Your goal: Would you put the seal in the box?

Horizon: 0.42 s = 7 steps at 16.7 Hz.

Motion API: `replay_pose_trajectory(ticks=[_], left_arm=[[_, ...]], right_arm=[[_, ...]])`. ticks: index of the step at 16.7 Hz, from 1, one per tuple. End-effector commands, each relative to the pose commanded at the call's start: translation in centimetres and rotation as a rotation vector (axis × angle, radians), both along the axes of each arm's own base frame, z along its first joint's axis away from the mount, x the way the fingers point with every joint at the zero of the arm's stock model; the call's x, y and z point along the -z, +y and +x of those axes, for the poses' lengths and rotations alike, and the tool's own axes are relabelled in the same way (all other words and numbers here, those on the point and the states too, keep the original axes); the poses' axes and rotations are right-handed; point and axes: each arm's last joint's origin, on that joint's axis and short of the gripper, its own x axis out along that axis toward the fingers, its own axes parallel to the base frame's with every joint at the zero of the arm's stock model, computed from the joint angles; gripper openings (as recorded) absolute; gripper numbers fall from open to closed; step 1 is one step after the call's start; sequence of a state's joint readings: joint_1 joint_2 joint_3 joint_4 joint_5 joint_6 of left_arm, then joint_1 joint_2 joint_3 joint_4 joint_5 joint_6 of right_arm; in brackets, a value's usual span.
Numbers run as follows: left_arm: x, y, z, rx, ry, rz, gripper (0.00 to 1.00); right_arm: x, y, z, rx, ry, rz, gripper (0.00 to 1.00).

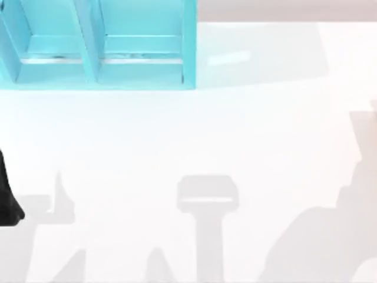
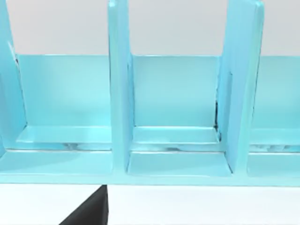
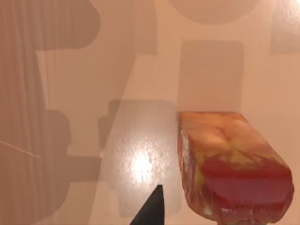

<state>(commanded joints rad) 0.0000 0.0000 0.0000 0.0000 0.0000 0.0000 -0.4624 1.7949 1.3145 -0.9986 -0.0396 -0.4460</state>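
Top view: a turquoise box [image 1: 97, 44] sits at the far left of the white table [image 1: 194, 135], its upright dividers splitting it into open compartments. A dark piece of the left arm [image 1: 7, 197] pokes in at the left edge, nearer the front than the box; grey shadows lie over the front half of the table and up its right side. Left wrist view: the box [image 2: 178, 164] faces the camera with three compartments side by side, parted by tall dividers, each with a raised step at the back of its floor and some dark scuffing along the step edge. The bare table runs along the front lip of the box, and a black wedge [image 2: 89, 211], some part of the left gripper, juts in just before that lip; I cannot tell whether that pincer is spread or closed. Right wrist view: the seal [image 3: 232, 164] is up close, a rectangular block, one end orange-tan and mottled, the other red-brown and glossy. Beside it a black pointed tip [image 3: 152, 208], some part of the right gripper, shows against a tan surface carrying soft shadows and a bright glint. Whether the right pincer is pinching the seal, I cannot tell.
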Motion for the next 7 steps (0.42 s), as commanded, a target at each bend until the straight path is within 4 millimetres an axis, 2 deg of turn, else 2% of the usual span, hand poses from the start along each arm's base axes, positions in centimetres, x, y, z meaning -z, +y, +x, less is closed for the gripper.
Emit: replay_pose_trajectory(ticks=[1,2,7], left_arm=[[0.00,0.00,0.00,0.000,0.000,0.000,1.00],[0.00,0.00,0.00,0.000,0.000,0.000,1.00],[0.00,0.00,0.00,0.000,0.000,0.000,1.00]], right_arm=[[0.00,0.00,0.00,0.000,0.000,0.000,0.98],[0.00,0.00,0.00,0.000,0.000,0.000,1.00],[0.00,0.00,0.00,0.000,0.000,0.000,1.00]])
